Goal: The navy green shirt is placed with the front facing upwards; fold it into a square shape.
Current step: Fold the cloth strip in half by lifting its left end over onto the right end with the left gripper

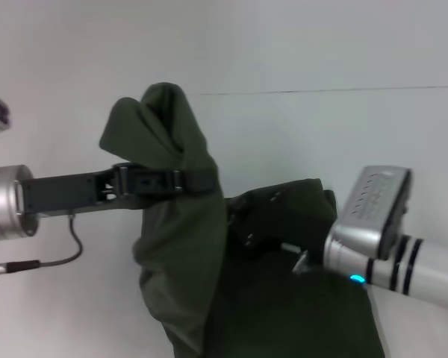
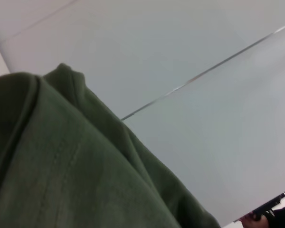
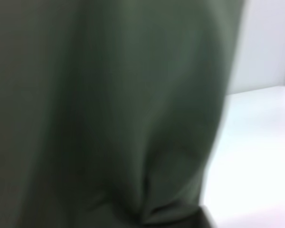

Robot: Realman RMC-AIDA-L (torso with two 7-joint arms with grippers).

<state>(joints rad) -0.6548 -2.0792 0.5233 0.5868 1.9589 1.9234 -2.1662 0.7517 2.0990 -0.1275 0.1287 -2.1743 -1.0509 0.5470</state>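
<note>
Above the white table (image 1: 75, 313), the navy green shirt (image 1: 183, 246) hangs bunched and lifted — held between both arms. From the left, the left gripper (image 1: 198, 181) is clamped on a gathered fold, cloth draping over and below it. At right, the right gripper (image 1: 254, 224) is buried in the dark fabric — its grip cannot be made out.

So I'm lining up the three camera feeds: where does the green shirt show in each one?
Head view: the navy green shirt hangs bunched at centre, gripped by the left gripper, spreading toward the right gripper.
Left wrist view: the shirt fills the lower-left corner.
Right wrist view: the shirt covers most of the picture.
Shared landmark: the white table, also visible at and.
</note>
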